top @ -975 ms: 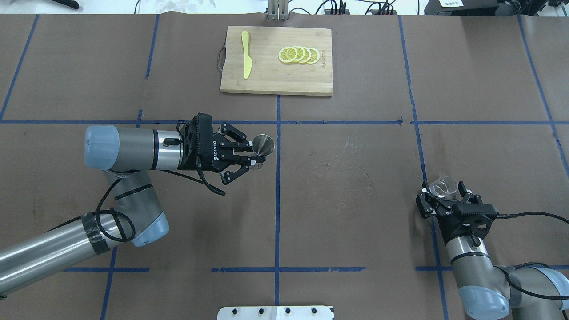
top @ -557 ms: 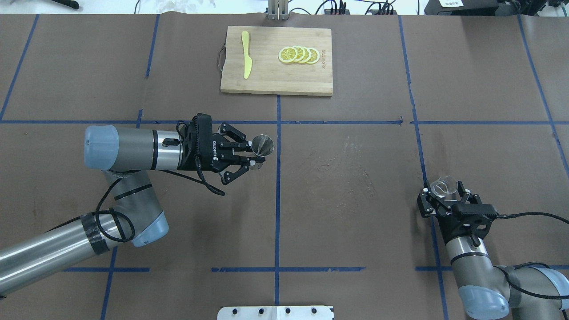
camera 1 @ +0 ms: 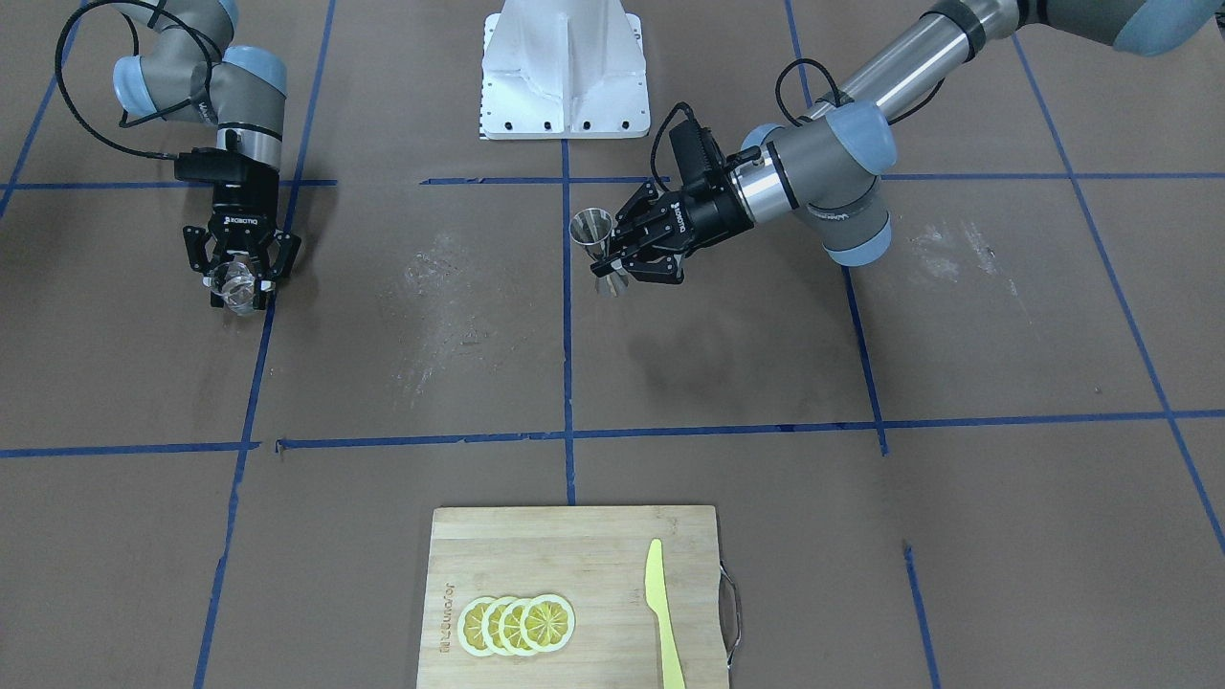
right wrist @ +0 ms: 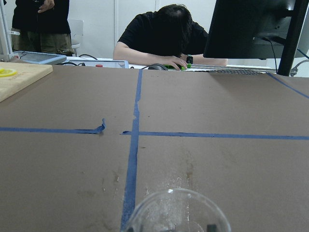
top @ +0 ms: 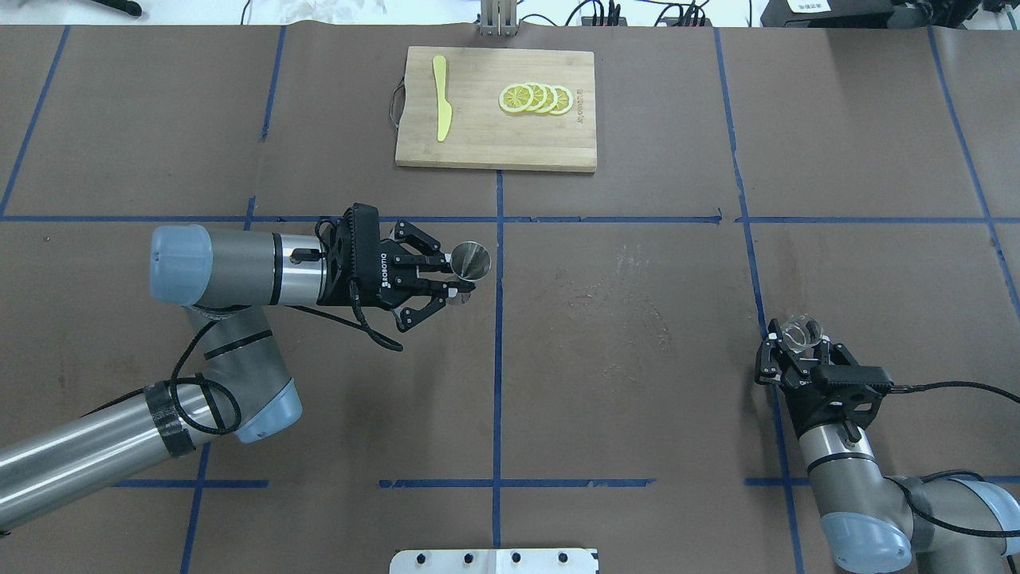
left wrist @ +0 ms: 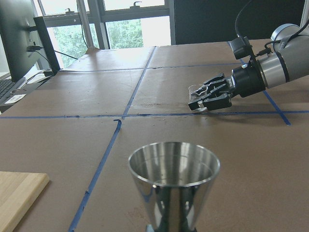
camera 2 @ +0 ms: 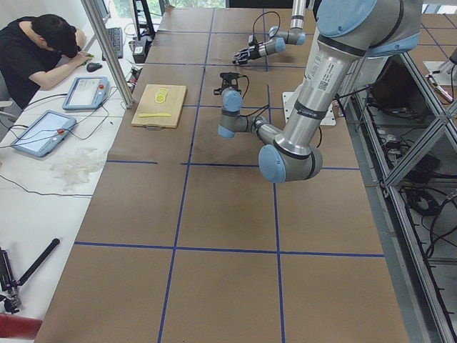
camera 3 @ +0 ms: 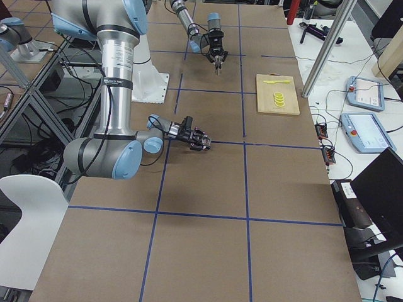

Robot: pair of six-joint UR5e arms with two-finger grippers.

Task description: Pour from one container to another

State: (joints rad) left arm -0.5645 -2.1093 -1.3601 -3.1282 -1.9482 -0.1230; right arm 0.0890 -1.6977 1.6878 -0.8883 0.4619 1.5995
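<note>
Jigger (top: 470,261) clamped upright in left claw (top: 456,288), glass (top: 799,333) gripped by right claw (top: 798,347), well apart: close the gap first, then tip slow.

- Overhead and front views: bright, even light from above. The brown bench (top: 637,319) looks matte and evenly toned.
- Front view: a soft, blurry-edged shadow lies on the bench below the left arm (camera 1: 823,163), right of centre.
- Left wrist view: windows (left wrist: 125,34) at upper left are partly washed out to white. The steel cup (left wrist: 174,179) at bottom centre is sharp and carries bright and dark reflected streaks.
- Right wrist view: the glass (right wrist: 176,212) at the bottom edge is blurred; the background is clearer.
- Side views: wide-angle stretch, so the bench lines fan outward towards the lower edge.
</note>
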